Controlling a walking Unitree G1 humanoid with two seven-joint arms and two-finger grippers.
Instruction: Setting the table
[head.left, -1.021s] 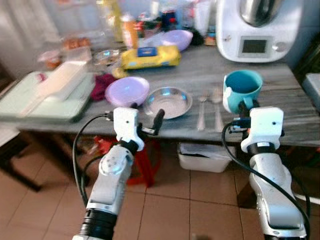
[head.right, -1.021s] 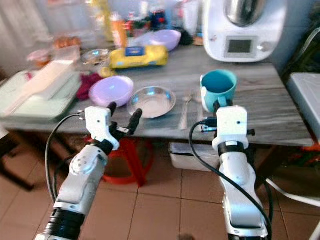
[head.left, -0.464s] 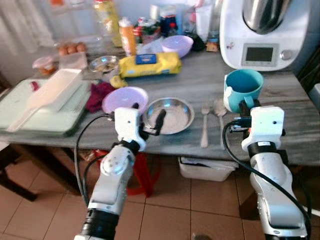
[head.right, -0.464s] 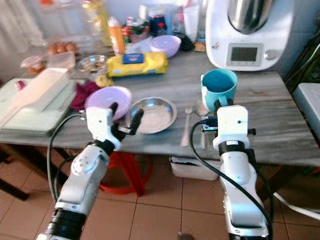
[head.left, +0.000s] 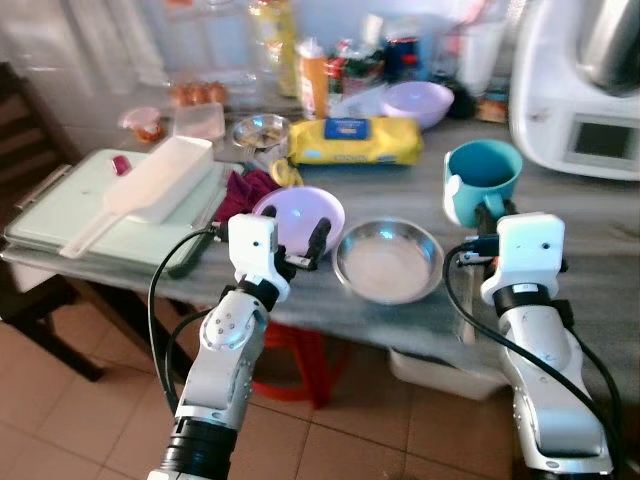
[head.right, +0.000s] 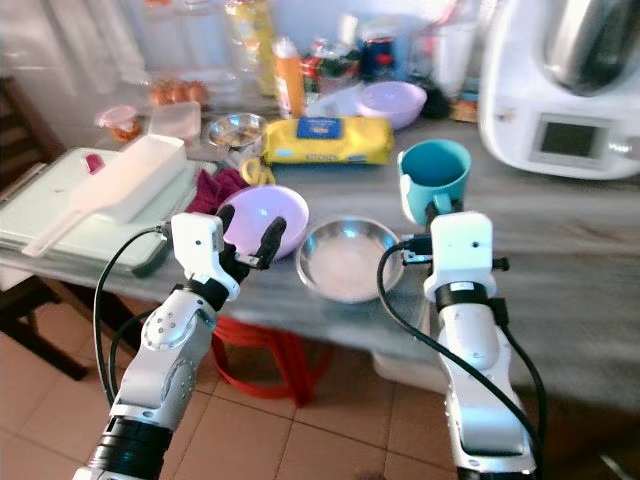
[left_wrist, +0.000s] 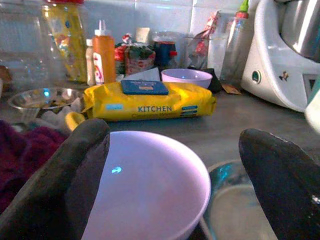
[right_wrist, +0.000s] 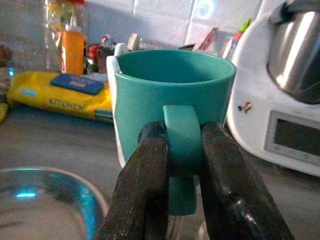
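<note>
Right gripper (right_wrist: 175, 165) clamped on teal ceramic mug (head.left: 484, 180) handle; left gripper (head.left: 295, 238) fingers apart before lilac plastic bowl (head.left: 298, 213), its near rim hidden.

A grey wooden table (head.left: 600, 215) stands on terracotta floor tiles (head.left: 80, 420).

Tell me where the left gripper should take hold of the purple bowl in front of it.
Grip the purple bowl by its near rim, coming from the table's front edge. It sits upright and open, and the left gripper already has its fingers spread to either side; one finger inside, one outside the thin wall would likely hold best.
</note>
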